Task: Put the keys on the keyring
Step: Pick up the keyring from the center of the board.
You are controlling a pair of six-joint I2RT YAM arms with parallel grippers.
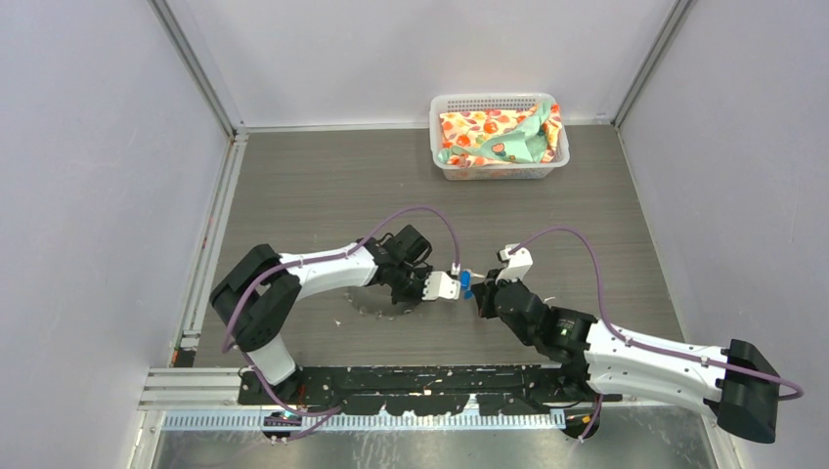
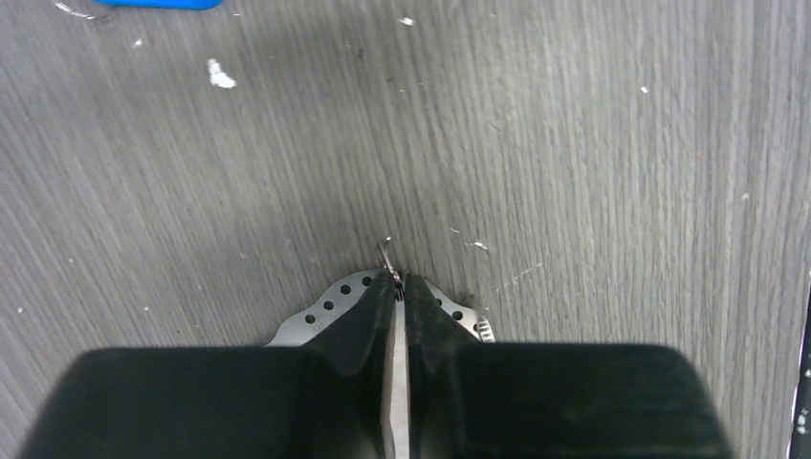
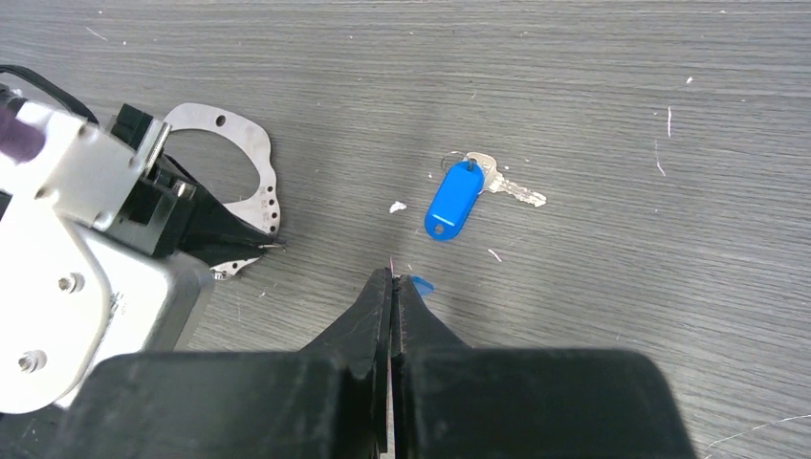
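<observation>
Top external view: a grey wood-grain surface (image 1: 323, 195) carried a white slotted plastic basket (image 1: 494, 99) at its far right, filled with an orange-patterned and mint-green cloth (image 1: 494, 139). The white-and-black left arm (image 1: 323, 266) and right arm (image 1: 635, 357) reached inward, their tips close together near the middle of the surface.

Left wrist view: the left pincer (image 2: 397, 277) had its black fingers nearly pressed together, with only a slim gap between them. A thin wire end (image 2: 384, 251) showed at the tips; whether it was pinched could not be told. The keyring (image 2: 330, 304), a silvery-grey flat metal loop with small holes and a toothed edge, passed beneath these fingers, and an arc of it showed on either side of them.

Right wrist view: the right pincer (image 3: 394, 277) was pressed fully together. A small blue sliver (image 3: 422, 284) lay just beside its tip; what this was could not be told. One small key (image 3: 452, 199), with a bright blue plastic head and a short silver metal blade, lay flat on the surface ahead of this pincer. It lay apart from the keyring and was touched by neither pincer.
</observation>
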